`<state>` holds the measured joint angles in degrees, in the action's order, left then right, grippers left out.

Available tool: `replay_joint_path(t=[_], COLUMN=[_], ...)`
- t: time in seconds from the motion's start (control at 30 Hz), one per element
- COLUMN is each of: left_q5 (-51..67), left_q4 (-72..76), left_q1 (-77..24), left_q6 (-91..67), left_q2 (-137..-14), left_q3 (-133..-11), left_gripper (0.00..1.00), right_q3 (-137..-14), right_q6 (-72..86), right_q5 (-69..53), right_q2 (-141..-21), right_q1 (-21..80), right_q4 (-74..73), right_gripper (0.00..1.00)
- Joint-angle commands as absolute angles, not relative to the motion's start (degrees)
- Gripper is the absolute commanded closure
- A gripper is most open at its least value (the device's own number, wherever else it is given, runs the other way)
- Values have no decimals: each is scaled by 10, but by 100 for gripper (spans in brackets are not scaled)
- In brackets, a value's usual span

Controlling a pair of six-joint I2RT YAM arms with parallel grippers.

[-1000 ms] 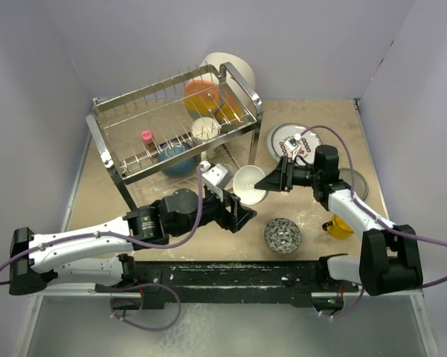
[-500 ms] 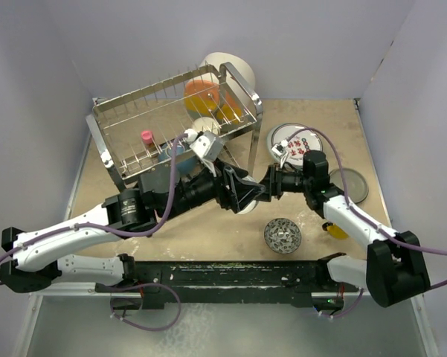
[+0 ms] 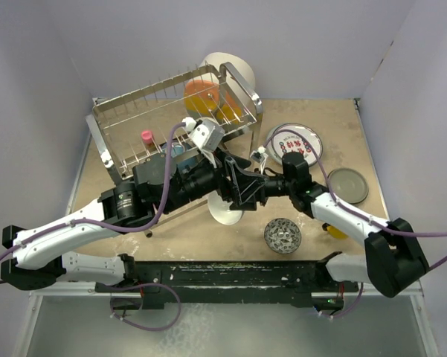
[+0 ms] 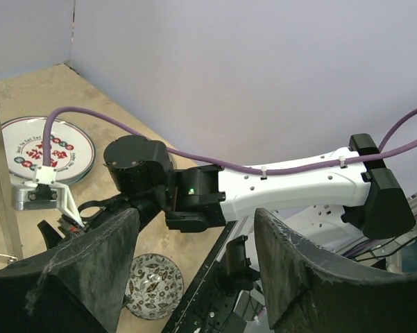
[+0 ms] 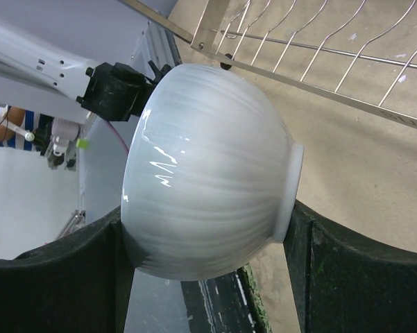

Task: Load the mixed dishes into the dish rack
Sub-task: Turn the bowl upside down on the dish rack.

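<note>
White bowl (image 5: 208, 180) shifted left — clamped.

White bowl (image 5: 208, 166) sideways between fingers (image 5: 52, 277), dish rack (image 5: 312, 87) behind

The tan surface (image 3: 338, 123) is carrying the dish rack (image 3: 134, 119), which is standing on its legs beyond and to the left of the right pincer (image 5: 205, 211). A red-lettered white plate (image 3: 296, 140) is lying flat beyond the pincer to its right. A small grey-patterned bowl (image 3: 283, 235) is sitting nearer than it, and a grey plate (image 3: 347, 184) is lying well off to its right. A yellow cup (image 3: 335, 229) is showing only partly beside that bowl.
</note>
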<state>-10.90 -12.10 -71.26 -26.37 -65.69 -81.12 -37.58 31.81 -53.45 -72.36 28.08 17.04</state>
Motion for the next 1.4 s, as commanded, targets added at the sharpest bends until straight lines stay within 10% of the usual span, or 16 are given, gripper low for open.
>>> replay_joint_path(t=[0.0, 1.37], left_q5=[-120, -148], left_q4=[-112, -112], left_q1=[-710, -710], left_q6=[-260, -261], left_q2=[-646, -603], left_q3=[-829, -806], left_gripper=[30, 31], right_q3=[-411, -511], right_q6=[342, 515], right_q5=[-550, -383], right_q2=[-732, -879], right_q1=[292, 426], right_q4=[219, 430], right_gripper=[63, 64])
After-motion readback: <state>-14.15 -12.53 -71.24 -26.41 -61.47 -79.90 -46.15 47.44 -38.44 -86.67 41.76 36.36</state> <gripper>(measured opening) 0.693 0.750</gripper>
